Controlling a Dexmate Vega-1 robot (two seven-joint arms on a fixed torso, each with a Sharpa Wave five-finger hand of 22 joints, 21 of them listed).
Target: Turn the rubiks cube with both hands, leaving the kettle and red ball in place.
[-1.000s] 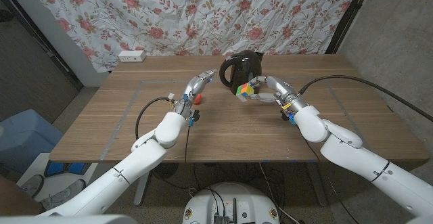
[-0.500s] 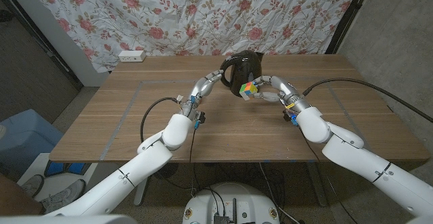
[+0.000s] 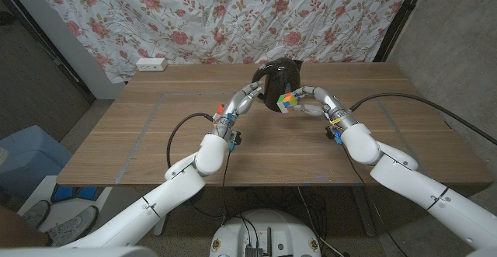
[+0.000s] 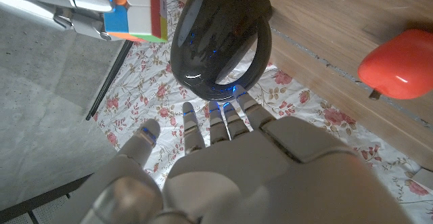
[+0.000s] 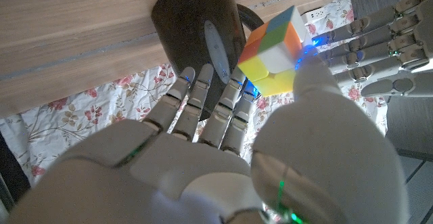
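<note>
**Cube lifted in one robot hand, second robot hand not yet on it**

I have the Rubik's cube (image 3: 288, 102) held off the surface (image 3: 155, 144) in my right robot hand (image 3: 314, 102), pinched between thumb and fingers just in front of the black kettle (image 3: 278, 80). My left robot hand (image 3: 247, 98) holds nothing, its fingers straight and slightly apart, reaching toward the kettle's handle side, near the cube but apart from it. By my reading, pickup is done and the two-handed turn has not begun: I need the left fingers on the cube's free face before twisting a layer. The kettle stands upright, and the red ball (image 4: 399, 56) sits on the surface, neither touched by my hands as far as I can see.
</note>
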